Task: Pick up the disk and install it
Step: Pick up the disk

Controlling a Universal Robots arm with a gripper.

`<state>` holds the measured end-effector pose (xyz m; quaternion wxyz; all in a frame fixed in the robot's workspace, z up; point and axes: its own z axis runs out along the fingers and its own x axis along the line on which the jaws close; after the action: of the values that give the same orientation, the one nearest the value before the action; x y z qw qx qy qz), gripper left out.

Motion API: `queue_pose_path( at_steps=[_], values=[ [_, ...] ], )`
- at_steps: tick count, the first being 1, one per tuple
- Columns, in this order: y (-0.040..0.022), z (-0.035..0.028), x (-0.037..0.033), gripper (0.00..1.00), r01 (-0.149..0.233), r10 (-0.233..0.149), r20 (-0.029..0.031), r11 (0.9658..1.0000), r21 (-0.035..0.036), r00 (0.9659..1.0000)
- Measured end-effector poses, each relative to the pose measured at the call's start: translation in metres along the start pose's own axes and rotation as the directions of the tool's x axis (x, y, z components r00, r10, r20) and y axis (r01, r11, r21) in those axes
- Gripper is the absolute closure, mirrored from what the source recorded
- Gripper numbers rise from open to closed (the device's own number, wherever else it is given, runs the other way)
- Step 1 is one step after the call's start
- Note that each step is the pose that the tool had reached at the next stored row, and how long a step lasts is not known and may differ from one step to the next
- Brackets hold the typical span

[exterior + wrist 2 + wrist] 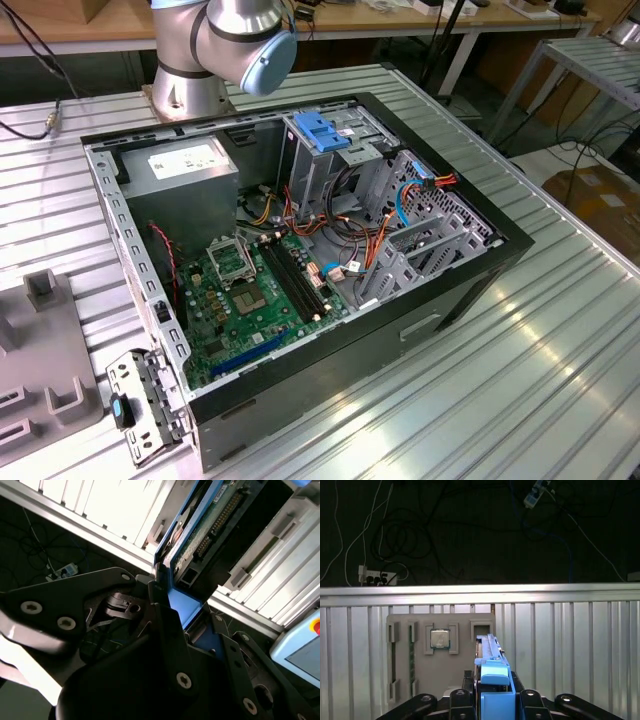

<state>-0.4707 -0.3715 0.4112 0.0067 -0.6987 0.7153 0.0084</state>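
One black two-fingered hand (495, 696) pinched one disk (487, 652), a flat rectangular hard drive carried edge-on in a blue plastic frame (496, 680), with the fingers (460, 702) pressed against the frame's two sides. In the first wrist view the disk reached out from the hand over one grey moulded tray (460, 670) lying on the ribbed aluminium surface (570, 645). Its far end lay just by an open slot holder on that tray, and whether it touched there could not be told. The same view gave one square silver processor chip (440, 639) and one narrow green memory stick (411, 652) seated in the tray. Past the surface's edge lay a dark floor with two white power strips (376, 577) among loose cables. The second wrist view looked along the disk from the side and added its green circuit-board face (200, 535) with a row of connector pins, plus one pale blue-grey control pendant (300, 650) with a red button. The exterior view supplied the wider scene: one open black computer case (470, 285) lying on the surface. Inside it were one green motherboard (250, 300), one grey power-supply box (185, 170) and one metal drive cage with a blue plastic top (325, 135). One silver arm (225, 40) stood behind the case.
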Motion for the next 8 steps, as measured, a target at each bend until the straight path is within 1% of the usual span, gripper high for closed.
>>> queue_pose_path(
  at_steps=[8],
  values=[
    [0.0,-0.006,-0.0001,0.63,0.0,0.0,-0.0002,1.0,0.0001,1.0]
  ],
)
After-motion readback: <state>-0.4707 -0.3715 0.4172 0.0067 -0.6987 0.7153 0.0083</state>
